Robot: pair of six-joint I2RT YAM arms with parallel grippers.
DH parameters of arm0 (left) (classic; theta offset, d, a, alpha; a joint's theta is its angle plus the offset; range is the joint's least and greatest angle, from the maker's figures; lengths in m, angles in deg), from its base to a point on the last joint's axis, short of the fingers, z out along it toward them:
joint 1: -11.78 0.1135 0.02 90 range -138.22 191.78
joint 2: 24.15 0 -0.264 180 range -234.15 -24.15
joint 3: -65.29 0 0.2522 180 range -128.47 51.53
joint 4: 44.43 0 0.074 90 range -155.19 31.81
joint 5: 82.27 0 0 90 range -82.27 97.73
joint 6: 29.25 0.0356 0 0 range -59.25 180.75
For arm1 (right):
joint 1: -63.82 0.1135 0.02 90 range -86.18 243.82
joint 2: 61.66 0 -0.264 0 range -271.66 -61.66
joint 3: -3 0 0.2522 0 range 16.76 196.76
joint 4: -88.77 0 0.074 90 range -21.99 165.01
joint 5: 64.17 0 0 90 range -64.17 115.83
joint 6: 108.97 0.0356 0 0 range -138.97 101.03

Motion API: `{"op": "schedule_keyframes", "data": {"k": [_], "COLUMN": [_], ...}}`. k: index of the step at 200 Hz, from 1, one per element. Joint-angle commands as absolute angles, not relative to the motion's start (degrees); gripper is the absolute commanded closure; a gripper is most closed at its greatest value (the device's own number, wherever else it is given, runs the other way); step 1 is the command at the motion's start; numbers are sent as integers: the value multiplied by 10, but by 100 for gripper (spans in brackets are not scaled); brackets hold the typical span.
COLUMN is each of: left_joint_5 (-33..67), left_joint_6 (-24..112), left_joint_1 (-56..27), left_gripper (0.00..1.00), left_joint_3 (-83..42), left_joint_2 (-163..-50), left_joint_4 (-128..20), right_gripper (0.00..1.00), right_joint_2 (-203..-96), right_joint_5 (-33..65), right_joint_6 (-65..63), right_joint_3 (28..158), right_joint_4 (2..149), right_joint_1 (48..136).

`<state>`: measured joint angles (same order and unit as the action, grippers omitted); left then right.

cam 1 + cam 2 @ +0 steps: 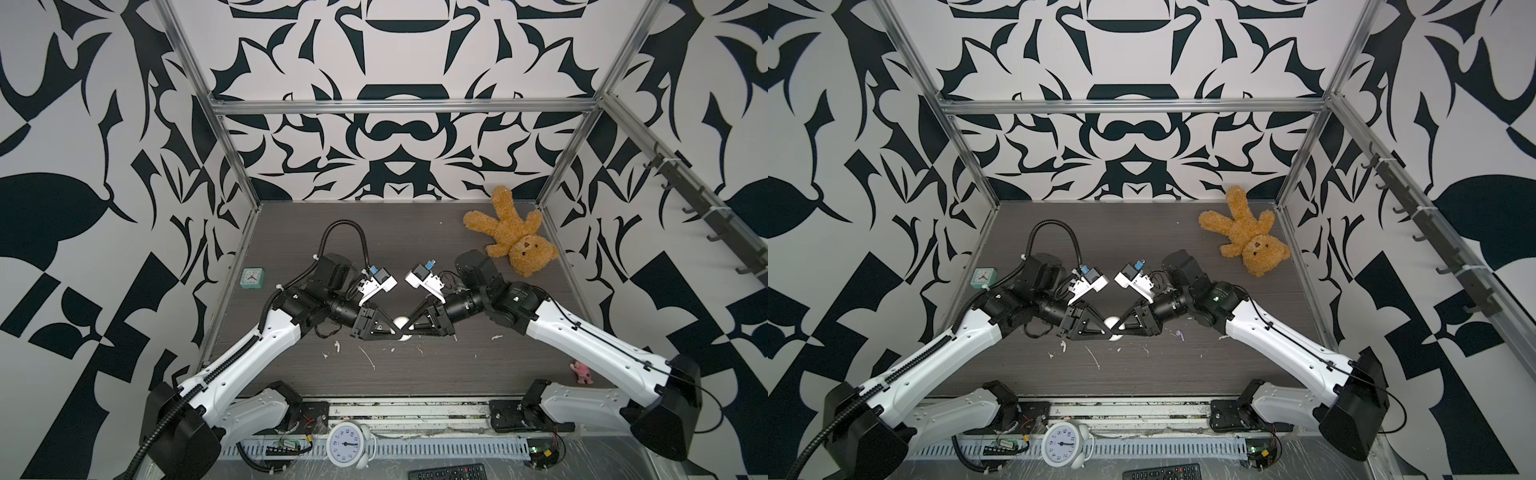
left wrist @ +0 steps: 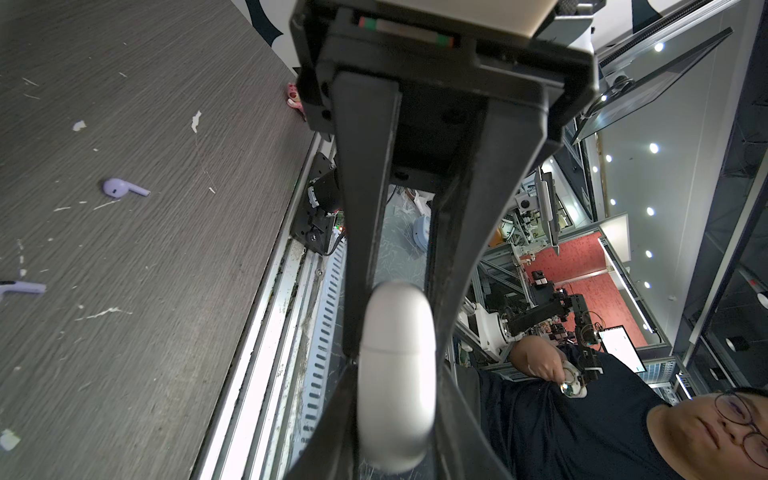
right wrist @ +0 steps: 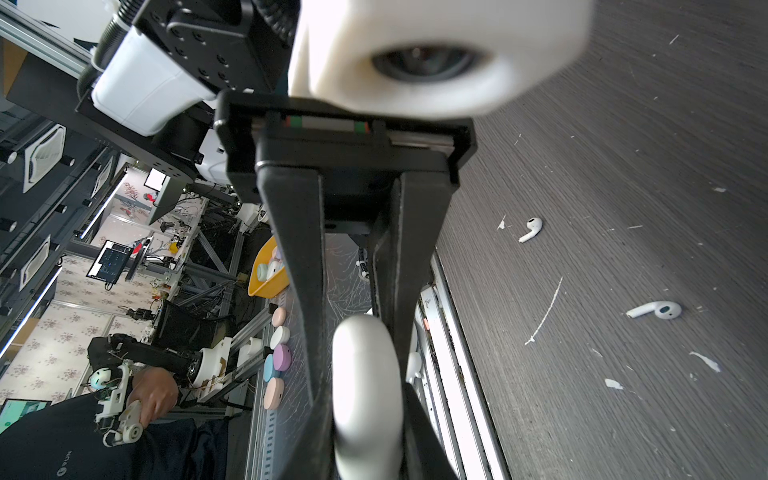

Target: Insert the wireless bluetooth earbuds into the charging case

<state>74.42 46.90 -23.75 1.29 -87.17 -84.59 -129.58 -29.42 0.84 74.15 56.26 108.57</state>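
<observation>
A glossy white rounded plastic charging case is closed, its seam showing. It stands on edge over the dark wood-grain tabletop, pinched from opposite ends by the left gripper and the right gripper.

A white stemmed plastic earbud and a second white earbud lie on their sides, well apart, on the left arm's side of the case.

A pale purple stemmed plastic earbud lies on its side on the right arm's side. Only the stem of a second purple earbud shows, at the left wrist view's edge.
</observation>
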Motion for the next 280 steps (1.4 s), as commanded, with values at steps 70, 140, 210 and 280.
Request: {"op": "schedule_keyframes", "data": {"k": [70, 140, 210, 280], "left_joint_5": [703, 547, 466, 394], "left_joint_6": [460, 402, 438, 464], "left_joint_1": [-237, -237, -237, -245], "left_gripper": [100, 100, 100, 100], "left_joint_3": [3, 118, 219, 309], "left_joint_2": [-871, -733, -637, -570], "left_joint_4": [-841, -634, -445, -403], "right_gripper": [41, 16, 1, 1], "right_joint_2": [-1253, -1205, -1199, -1211], "right_joint_5": [-279, -184, -36, 175], "right_joint_6": [8, -26, -83, -188], "right_joint_3": [741, 751, 775, 770], "right_joint_4": [612, 565, 593, 597], "right_joint_1": [1103, 1104, 1125, 1228]}}
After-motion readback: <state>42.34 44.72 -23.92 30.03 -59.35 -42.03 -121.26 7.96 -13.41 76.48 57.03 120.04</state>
